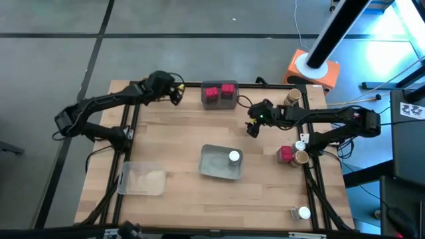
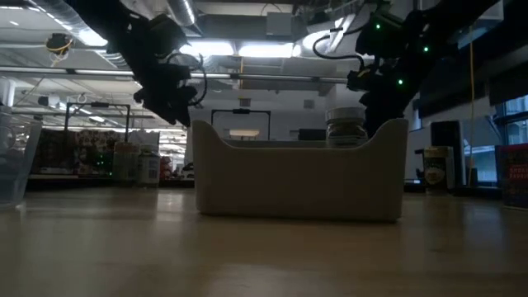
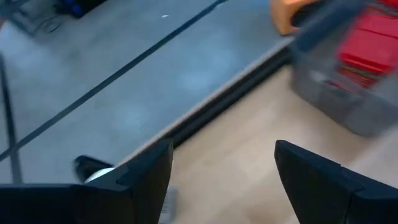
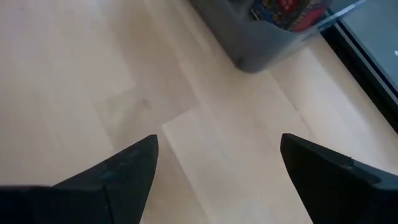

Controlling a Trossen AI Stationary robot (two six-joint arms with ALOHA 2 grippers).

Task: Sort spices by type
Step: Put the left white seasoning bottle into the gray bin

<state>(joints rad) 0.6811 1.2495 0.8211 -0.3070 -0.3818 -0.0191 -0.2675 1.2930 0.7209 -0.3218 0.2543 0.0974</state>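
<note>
Your right tool [image 1: 254, 129] hangs over bare tabletop [image 1: 172, 143] right of centre, fingers spread wide and holding nothing. Your left tool [image 1: 176, 93] sits at the far edge, also wide and empty, just left of the grey tray [image 1: 220, 103] holding two red jars [image 1: 220, 91]. A white-topped jar [image 1: 234, 157] stands in the middle tray [image 1: 211, 162]. At the right edge you have a red jar [image 1: 286, 154] touching a tan-topped jar [image 1: 301, 158]; another tan-topped one [image 1: 292, 97] stands farther back.

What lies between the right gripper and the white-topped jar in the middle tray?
Only bare wood, in the high view: the right gripper hangs open, apart from the jar in its tray.
</note>
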